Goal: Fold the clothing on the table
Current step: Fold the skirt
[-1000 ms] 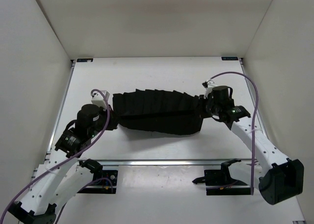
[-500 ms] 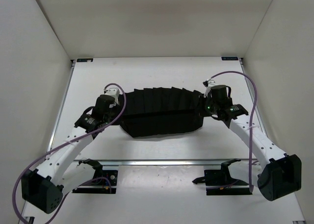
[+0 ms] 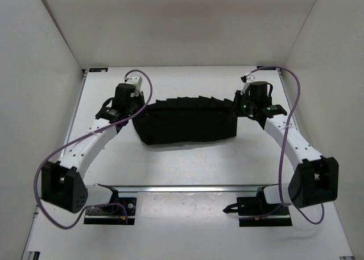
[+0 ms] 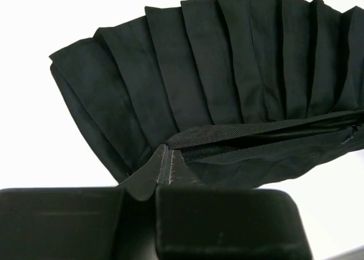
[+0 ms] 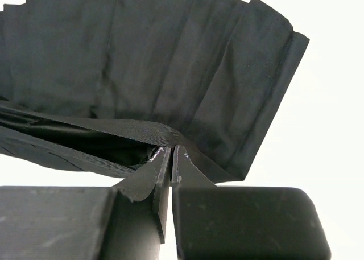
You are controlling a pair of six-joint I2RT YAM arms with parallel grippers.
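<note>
The clothing (image 3: 187,123) is a black pleated garment stretched left to right across the middle of the table (image 3: 187,163). My left gripper (image 3: 135,109) is shut on its left end, and my right gripper (image 3: 236,108) is shut on its right end. In the left wrist view the fingertips (image 4: 166,150) pinch the ribbed waistband edge, with the clothing (image 4: 199,72) fanning out beyond. In the right wrist view the gripper (image 5: 172,150) clamps the band the same way under the clothing (image 5: 142,61). The garment's upper edge looks lifted between the two grippers.
White walls close in the table on the left, right and far sides. A metal rail (image 3: 187,187) runs along the near edge by the arm bases. Black corner marks (image 3: 98,70) (image 3: 265,67) sit at the far corners.
Both arms have swung toward the far side of the table, carrying the garment's ends with them. The pleated part now shows as a narrower strip along the far edge.
</note>
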